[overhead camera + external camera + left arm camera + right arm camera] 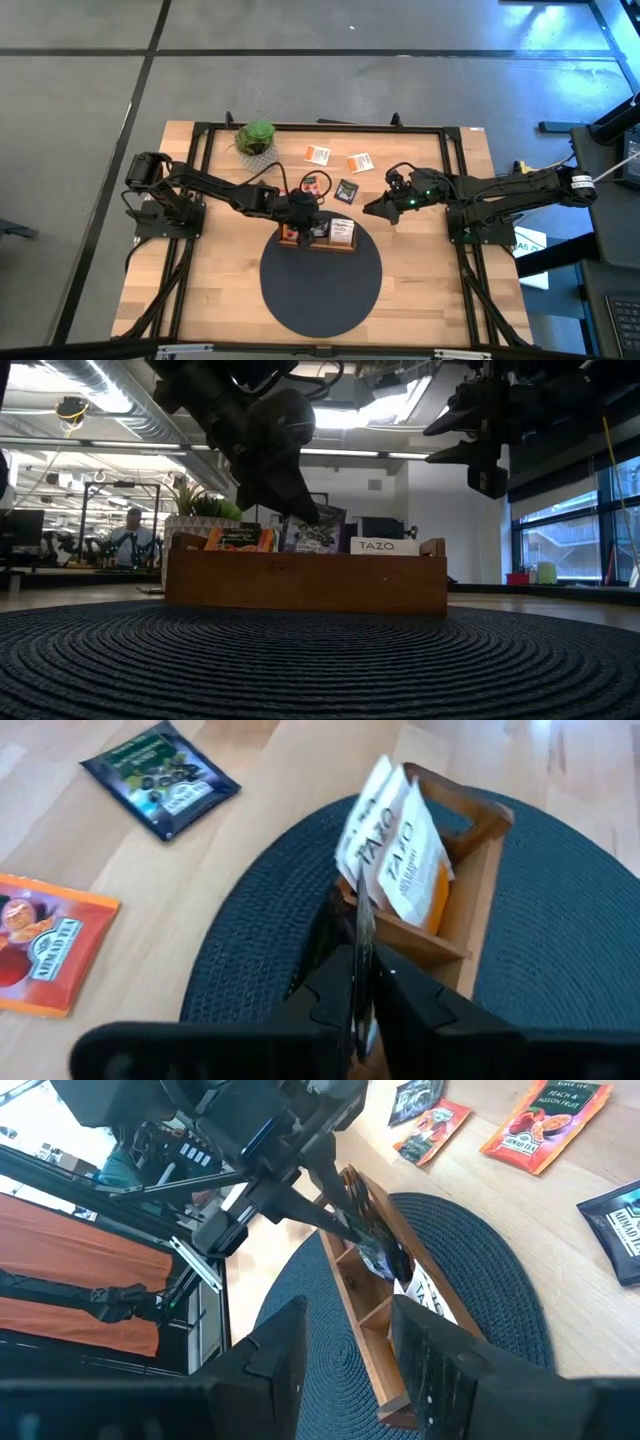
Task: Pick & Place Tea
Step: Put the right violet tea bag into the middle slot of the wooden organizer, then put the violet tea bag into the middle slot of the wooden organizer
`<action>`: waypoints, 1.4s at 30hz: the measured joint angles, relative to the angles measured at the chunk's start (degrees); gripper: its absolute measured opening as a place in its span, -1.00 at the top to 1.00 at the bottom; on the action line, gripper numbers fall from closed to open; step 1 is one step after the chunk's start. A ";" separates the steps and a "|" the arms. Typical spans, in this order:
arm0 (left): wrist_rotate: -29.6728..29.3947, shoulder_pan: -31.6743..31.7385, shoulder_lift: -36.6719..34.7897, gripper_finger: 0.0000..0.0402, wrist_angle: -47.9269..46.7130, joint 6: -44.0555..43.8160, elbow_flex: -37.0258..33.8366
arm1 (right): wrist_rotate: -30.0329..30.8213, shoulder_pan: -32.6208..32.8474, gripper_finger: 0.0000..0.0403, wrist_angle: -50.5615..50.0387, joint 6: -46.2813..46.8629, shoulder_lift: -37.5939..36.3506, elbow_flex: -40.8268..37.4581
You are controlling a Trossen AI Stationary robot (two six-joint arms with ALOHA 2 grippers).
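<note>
Two claws are ours. Left claw (362, 982) pinches a tea packet (364, 935) over the tray (470, 885). Right claw (345, 1342) hovers apart.

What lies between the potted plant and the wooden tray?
In the high view, a tea packet lies between the potted plant and the wooden tray, by the left arm.

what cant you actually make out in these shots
- Wooden tray: high view, the left gripper covers its left compartments.
- Dark packet in that gripper: left wrist view shows it edge-on, label unreadable.
- Loose tea packets on the table: high view, print too small.
- Right gripper: holds nothing visible.
</note>
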 joint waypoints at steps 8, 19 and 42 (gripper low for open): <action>1.11 0.11 -2.08 0.80 0.17 2.41 0.09 | 3.10 0.00 0.27 0.00 -0.02 0.01 0.00; 0.58 4.30 -9.75 0.79 1.41 1.66 0.09 | 12.02 -0.15 0.27 0.15 -11.81 0.06 -0.02; 1.50 9.42 -10.67 0.81 5.25 -0.81 0.09 | 3.31 -16.82 0.27 -7.51 -24.71 28.79 10.70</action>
